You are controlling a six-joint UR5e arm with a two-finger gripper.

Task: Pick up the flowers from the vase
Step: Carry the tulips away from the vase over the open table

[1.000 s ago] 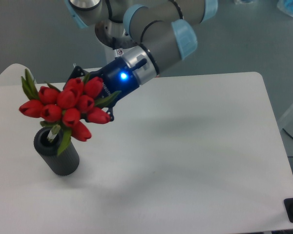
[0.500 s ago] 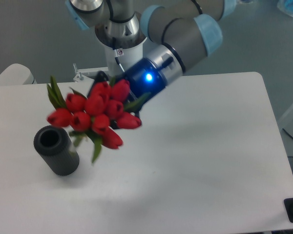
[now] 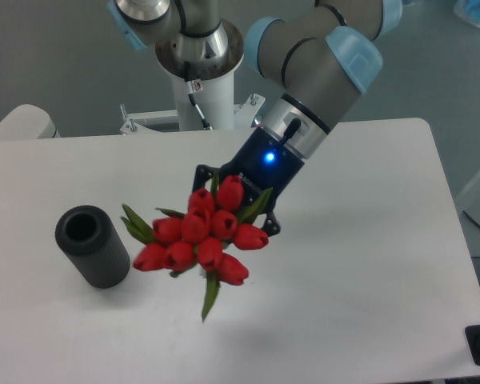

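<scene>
No readable text, label, brand, number or sign is showing anywhere in this view. A small tag with a red mark is hanging on the arm's white base column, but it is appearing too small and blurred to read. The gripper body is glowing with a blue indicator light, which is carrying no characters.
</scene>
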